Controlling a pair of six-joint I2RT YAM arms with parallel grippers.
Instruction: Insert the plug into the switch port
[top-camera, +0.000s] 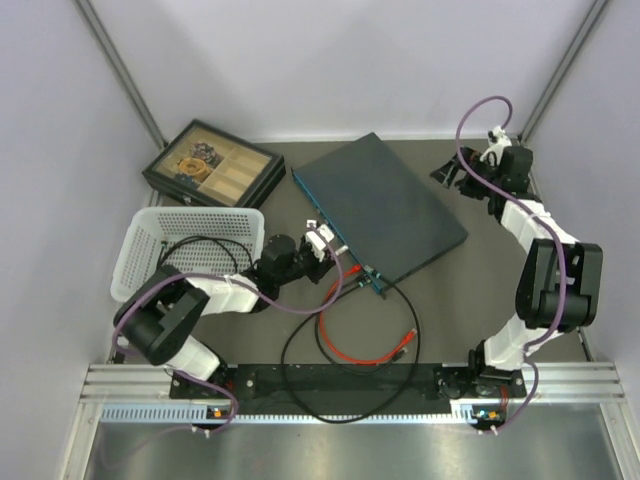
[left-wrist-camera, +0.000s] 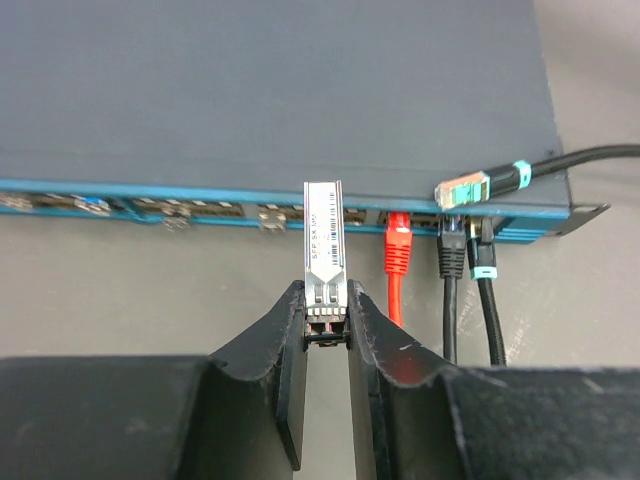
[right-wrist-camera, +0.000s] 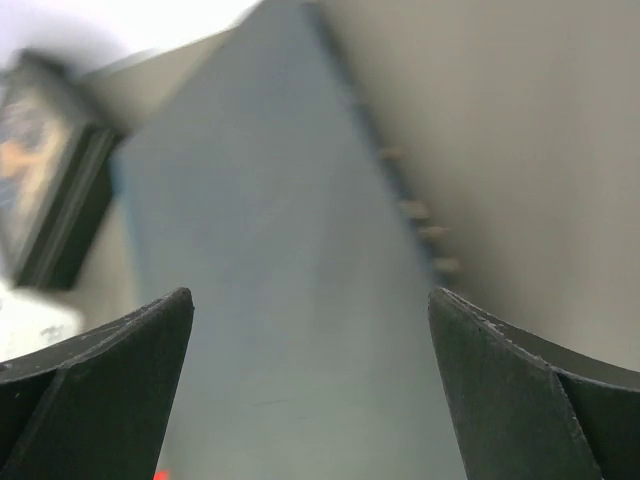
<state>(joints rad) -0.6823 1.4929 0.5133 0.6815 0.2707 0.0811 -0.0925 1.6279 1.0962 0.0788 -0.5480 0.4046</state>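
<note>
Left tool around slim silver plug, seemingly at teal-edged switch

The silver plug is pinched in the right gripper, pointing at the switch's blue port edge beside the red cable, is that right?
Not quite: the left gripper pinches the silver plug, as the left wrist view shows. It does point at the blue port edge of the switch, beside the red cable.

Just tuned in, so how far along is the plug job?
Done: the left gripper grips the plug. In hand: its tip is at the port row of the switch, body mostly outside. Left: push it home, release. The right gripper hangs open.
</note>
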